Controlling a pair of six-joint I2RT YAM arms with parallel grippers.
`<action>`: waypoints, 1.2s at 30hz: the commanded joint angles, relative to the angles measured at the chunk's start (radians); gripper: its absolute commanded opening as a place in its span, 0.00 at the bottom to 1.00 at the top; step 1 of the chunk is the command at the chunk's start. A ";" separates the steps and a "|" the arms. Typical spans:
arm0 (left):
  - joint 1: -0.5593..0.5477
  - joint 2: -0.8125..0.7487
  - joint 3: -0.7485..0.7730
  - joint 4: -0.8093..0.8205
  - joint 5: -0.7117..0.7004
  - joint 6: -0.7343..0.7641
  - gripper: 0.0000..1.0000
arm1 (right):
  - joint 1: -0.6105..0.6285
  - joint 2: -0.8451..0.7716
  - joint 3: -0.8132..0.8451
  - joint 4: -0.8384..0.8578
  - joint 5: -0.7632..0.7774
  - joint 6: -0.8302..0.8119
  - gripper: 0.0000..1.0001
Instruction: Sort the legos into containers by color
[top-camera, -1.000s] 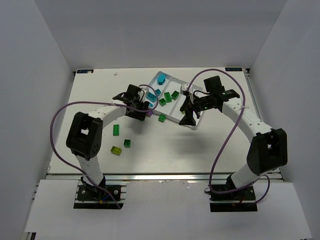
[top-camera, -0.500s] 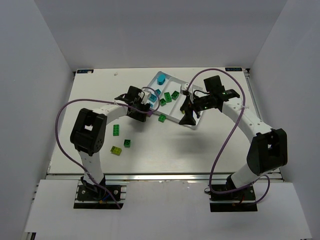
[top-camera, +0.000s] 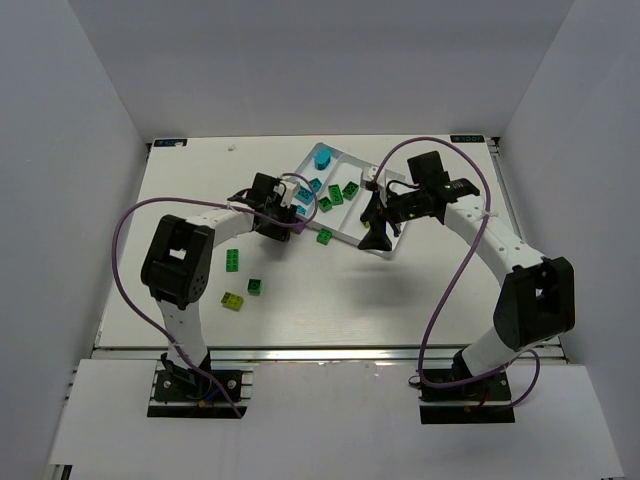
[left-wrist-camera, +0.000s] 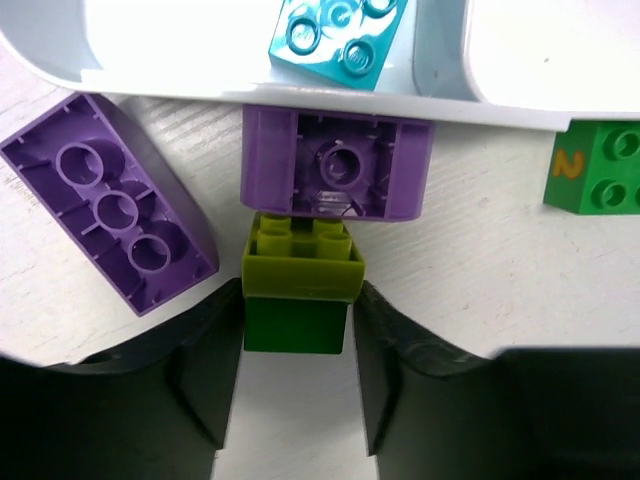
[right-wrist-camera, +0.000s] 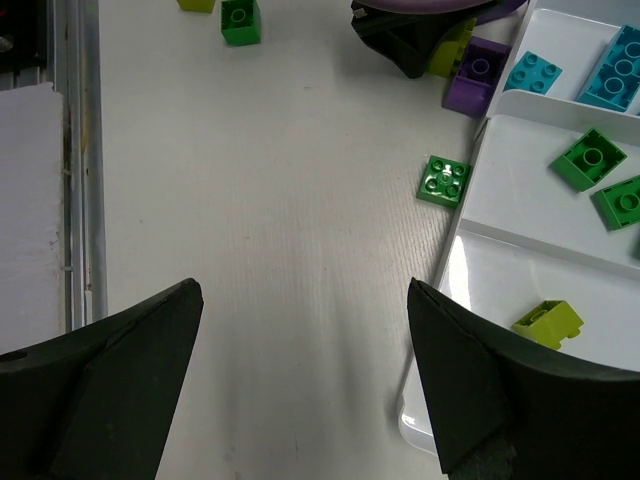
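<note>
My left gripper (left-wrist-camera: 298, 305) is closing on a yellow-green brick stacked on a green one (left-wrist-camera: 302, 270), low over the table just outside the white tray (left-wrist-camera: 250, 92). A purple square brick (left-wrist-camera: 335, 175) lies upside down right ahead of it against the tray wall. A long purple brick (left-wrist-camera: 110, 205) lies to its left. A cyan brick (left-wrist-camera: 340, 35) sits in the tray. In the top view the left gripper (top-camera: 288, 208) is at the tray's left edge (top-camera: 372, 240). My right gripper (right-wrist-camera: 302, 290) is open and empty above the table beside the tray's near corner (right-wrist-camera: 425, 425).
The tray holds cyan bricks (right-wrist-camera: 530, 72), green bricks (right-wrist-camera: 585, 158) and one yellow-green brick (right-wrist-camera: 548, 322). Loose on the table are a green brick near the tray (top-camera: 325, 236), two green bricks (top-camera: 232, 260) (top-camera: 255, 286) and a yellow-green brick (top-camera: 232, 300).
My left gripper has come down a little around the brick stack and is closing on it. The right arm has not moved.
</note>
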 joint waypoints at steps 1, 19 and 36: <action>0.004 -0.046 -0.012 0.043 0.049 -0.013 0.55 | 0.001 -0.018 0.040 -0.001 -0.007 -0.010 0.87; -0.032 -0.530 -0.466 0.638 0.730 -0.467 0.03 | 0.038 0.082 0.114 0.081 -0.289 0.159 0.89; -0.118 -0.659 -0.540 0.704 0.737 -0.536 0.00 | 0.153 0.224 0.279 -0.088 -0.353 0.041 0.81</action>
